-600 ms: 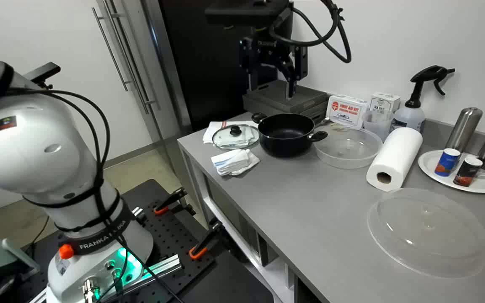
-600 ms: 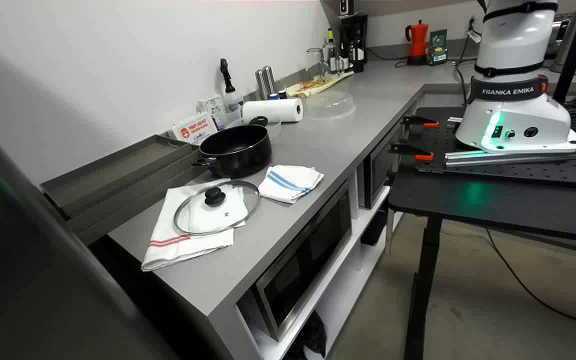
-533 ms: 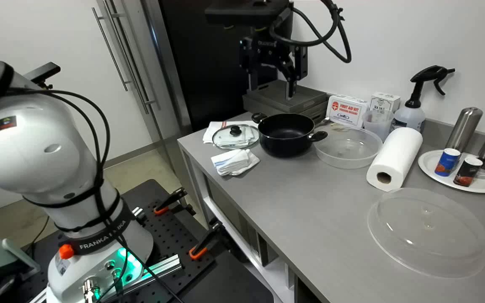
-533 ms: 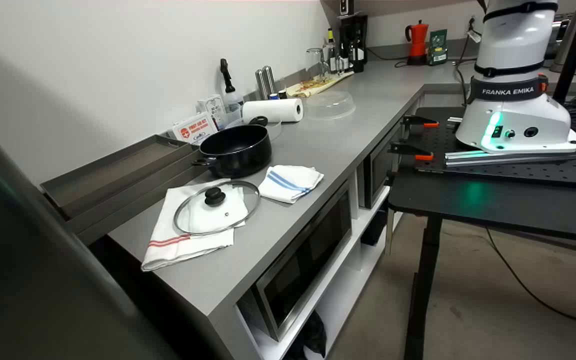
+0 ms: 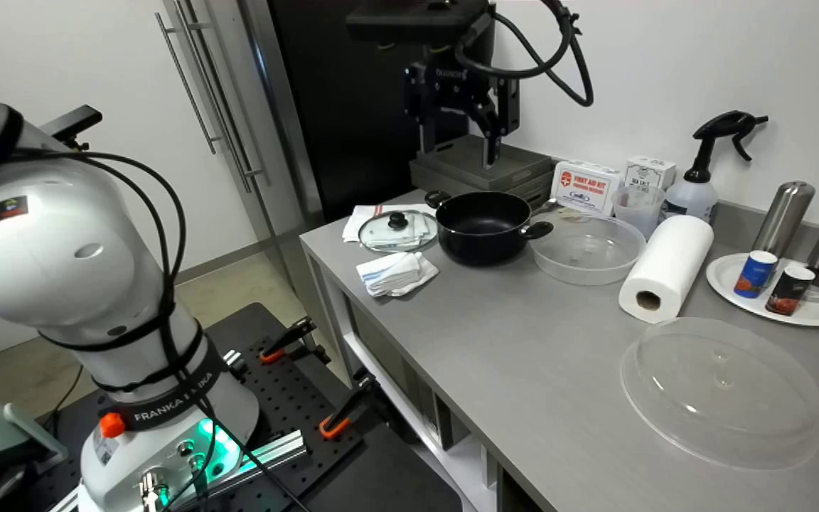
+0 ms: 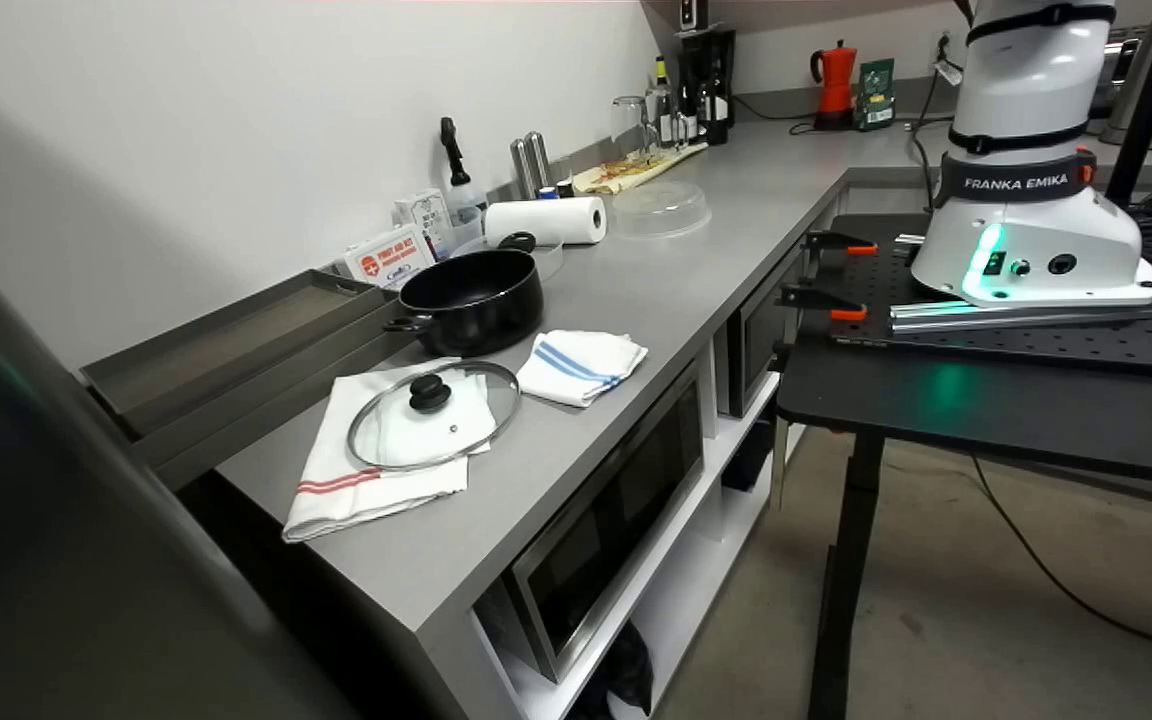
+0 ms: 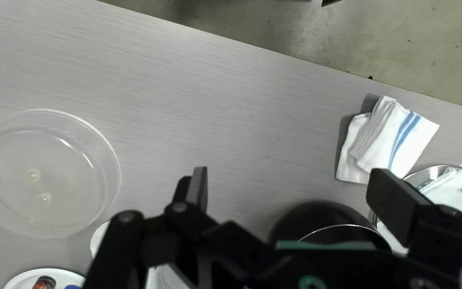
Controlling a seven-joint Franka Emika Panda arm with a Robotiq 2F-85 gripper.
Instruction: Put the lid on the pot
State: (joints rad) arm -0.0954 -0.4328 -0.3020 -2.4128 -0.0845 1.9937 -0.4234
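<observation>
While hanging well apart from lid (image 5: 397, 232), resting knob-up on red-striped towel (image 6: 366, 500) at left, holding nothing in claw (image 5: 458, 152) spread wide above bench (image 5: 480, 334). Next rightward: black pot (image 5: 484, 238) just beside lid, then clear dish (image 5: 584, 274), paper towel roll (image 5: 669, 263) lying on side, large clear cover (image 5: 722, 402), white plate (image 5: 722, 276).

- The robot's arm (image 5: 40, 249) is looking big, white and smooth, with fat round parts.
- Black straps (image 6: 1036, 18) are hugging it, and long black cables (image 5: 167, 293) are running down its side.
- A little dark sticker (image 5: 11, 208) is showing a bit of red.
- A dark grey band (image 6: 1016, 173) is spelling FRANKA EMIKA in white letters (image 6: 1016, 184).
- A green light (image 6: 985, 250) is glowing low down, near silver plugs (image 5: 152, 485).
- A red-orange knob (image 5: 112, 425) is poking out.
- The gripper (image 5: 458, 151) is showing black sides, round screws (image 7: 179, 207) and flat grey pads (image 7: 199, 188).
</observation>
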